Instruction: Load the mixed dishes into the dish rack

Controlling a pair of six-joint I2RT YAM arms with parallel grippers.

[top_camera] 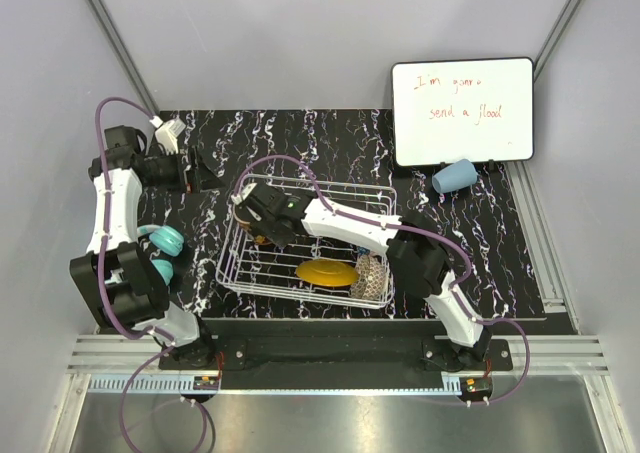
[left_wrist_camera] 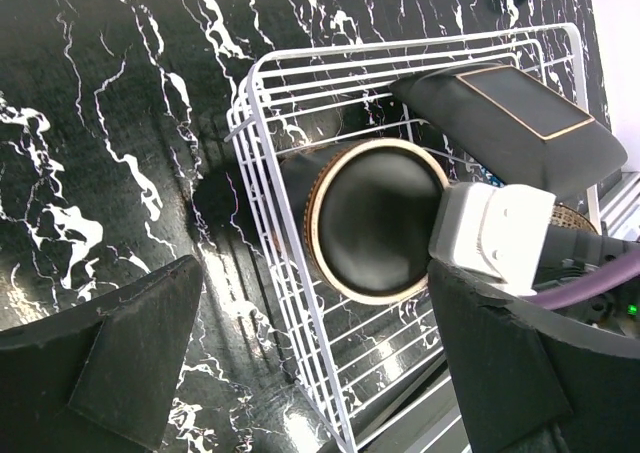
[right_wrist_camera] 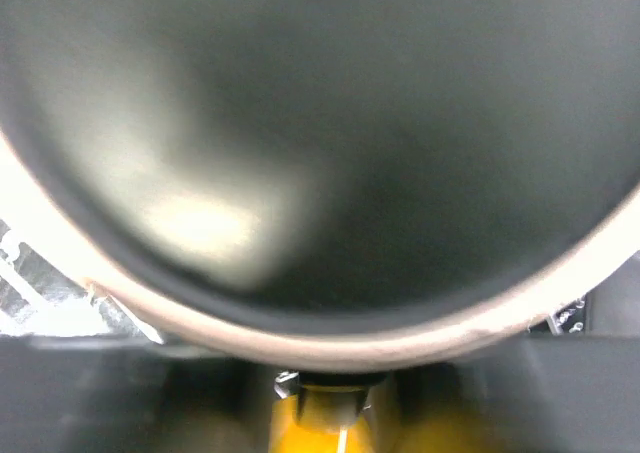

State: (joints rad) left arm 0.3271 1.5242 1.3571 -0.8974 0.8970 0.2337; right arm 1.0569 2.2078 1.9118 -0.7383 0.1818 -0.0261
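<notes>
The dish rack [top_camera: 232,263] sits at the centre of the marbled table [top_camera: 330,133], and loading looks partly done. Inside it, toward five o'clock, a yellow plate [top_camera: 325,272] lies beside a beige-brown patterned bowl [top_camera: 372,276]. The right gripper [top_camera: 262,223] reaches into the rack's ten o'clock corner, where a dark-glazed, pale-rimmed dish [left_wrist_camera: 375,221] stands on edge against the rack's left wall. In the right wrist view that dish [right_wrist_camera: 330,173] fills nearly the whole frame, with the plate's yellow below it. One finger appears to lie inside the dish's hollow and the body sits at its rim, but no view shows both pads, and I cannot tell whether the jaws are closed on it. The left gripper [left_wrist_camera: 310,363] hovers outside the rack, toward nine o'clock from it, its jaws spread wide and holding nothing. Still to be loaded, by my reading, is the light blue cup [top_camera: 454,176], lying on its side at two o'clock, just below the whiteboard [top_camera: 462,110]. Two teal rounded objects [top_camera: 165,241] lie near the left arm at eight o'clock. No red mug or blue bowl shows anywhere.
</notes>
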